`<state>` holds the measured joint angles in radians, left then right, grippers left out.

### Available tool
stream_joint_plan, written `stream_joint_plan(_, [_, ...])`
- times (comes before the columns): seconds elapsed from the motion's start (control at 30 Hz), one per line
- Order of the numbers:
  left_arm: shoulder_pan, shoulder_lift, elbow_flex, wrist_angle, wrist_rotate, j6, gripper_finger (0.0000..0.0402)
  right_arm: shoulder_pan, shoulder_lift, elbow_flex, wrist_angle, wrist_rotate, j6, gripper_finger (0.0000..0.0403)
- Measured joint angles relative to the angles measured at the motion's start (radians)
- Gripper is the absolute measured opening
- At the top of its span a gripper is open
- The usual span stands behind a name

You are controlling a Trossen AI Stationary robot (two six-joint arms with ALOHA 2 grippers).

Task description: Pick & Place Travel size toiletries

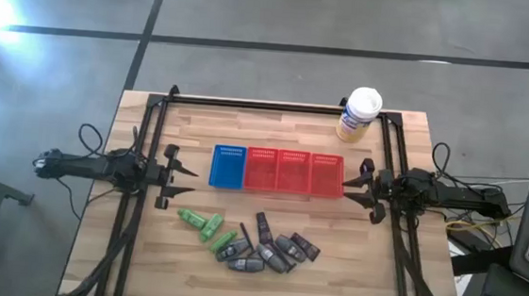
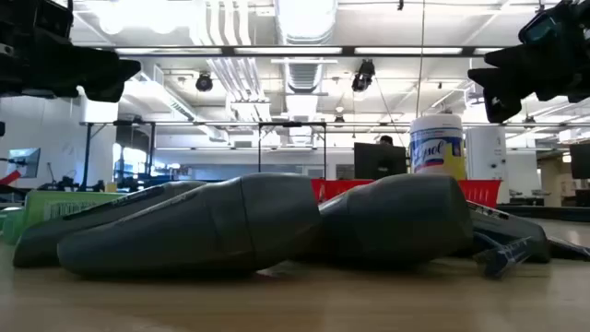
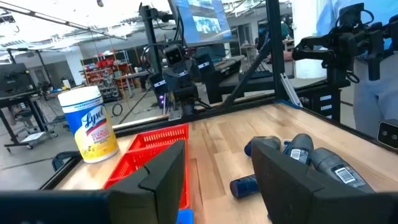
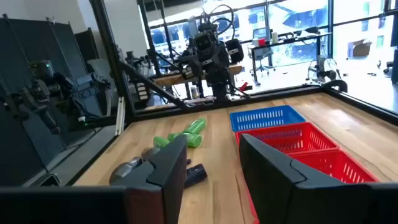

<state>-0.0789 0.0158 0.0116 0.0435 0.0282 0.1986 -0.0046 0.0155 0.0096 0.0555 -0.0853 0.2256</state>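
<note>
Left claw (image 1: 179,181) and right claw (image 1: 361,186) hover released, empty; toiletries (image 1: 247,243) lie flat on the surface (image 1: 350,268), axes mixed.

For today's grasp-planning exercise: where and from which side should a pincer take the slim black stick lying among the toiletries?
Grip the slim black stick at mid-length, coming straight down from above. It lies flat on the wooden table, so its long sides face outward; the fingers should straddle its narrow width, watching the dark grey bottles close beside it.
</note>
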Motion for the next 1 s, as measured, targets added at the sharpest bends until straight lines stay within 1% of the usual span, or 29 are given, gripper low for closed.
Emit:
stream_joint_plan(0.6, [0.0, 0.0, 0.0, 0.0, 0.0, 0.0, 0.019, 0.0, 0.0, 0.0, 0.0, 0.0, 0.0, 0.0184])
stream_joint_plan(1.0, [0.0, 0.0, 0.0, 0.0, 0.0, 0.0, 0.019, 0.0, 0.0, 0.0, 0.0, 0.0, 0.0, 0.02])
